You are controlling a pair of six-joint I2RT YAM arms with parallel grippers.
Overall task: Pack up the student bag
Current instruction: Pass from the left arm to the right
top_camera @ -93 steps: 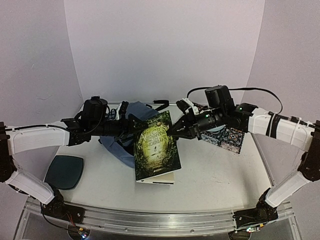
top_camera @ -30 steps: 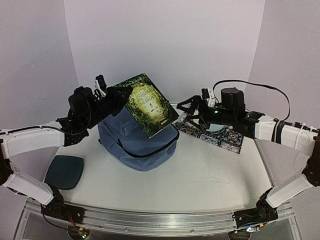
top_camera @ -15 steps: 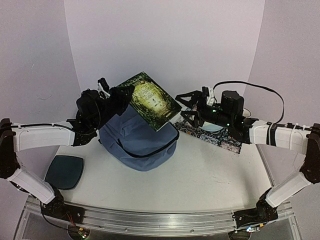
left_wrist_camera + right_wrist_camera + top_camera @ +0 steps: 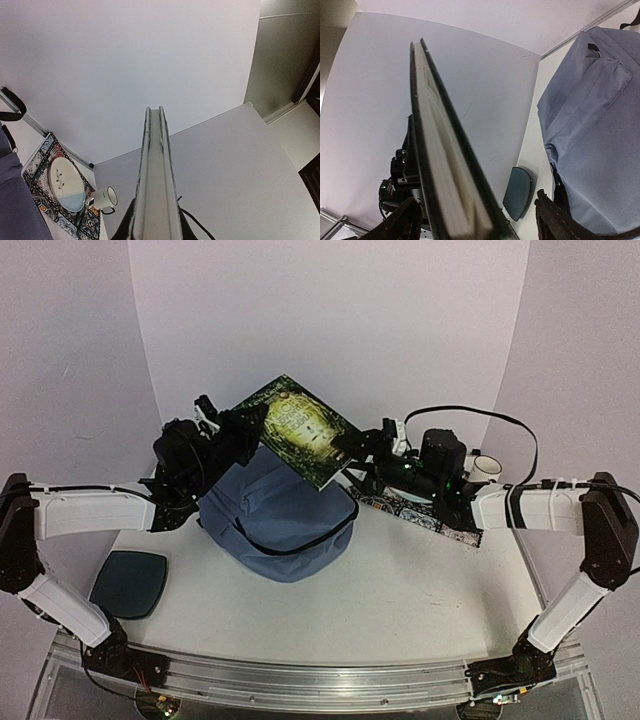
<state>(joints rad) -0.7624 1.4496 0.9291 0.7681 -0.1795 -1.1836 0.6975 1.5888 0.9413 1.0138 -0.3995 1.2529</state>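
Right pincer [image 4: 350, 458] — agape, newly astride the book [image 4: 300, 435] — left pincer [image 4: 240, 430] tight on it as before.

White arms [image 4: 90, 512] carry black joints, a black left pincer [image 4: 243, 432], right pincer [image 4: 352, 453] and looping cable [image 4: 480, 412].

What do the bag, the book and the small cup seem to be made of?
The student bag: soft matte fabric, it sags and creases. The book: paper pages, printed cover, likely coated card. The cup: probably glazed ceramic, cream and smooth.
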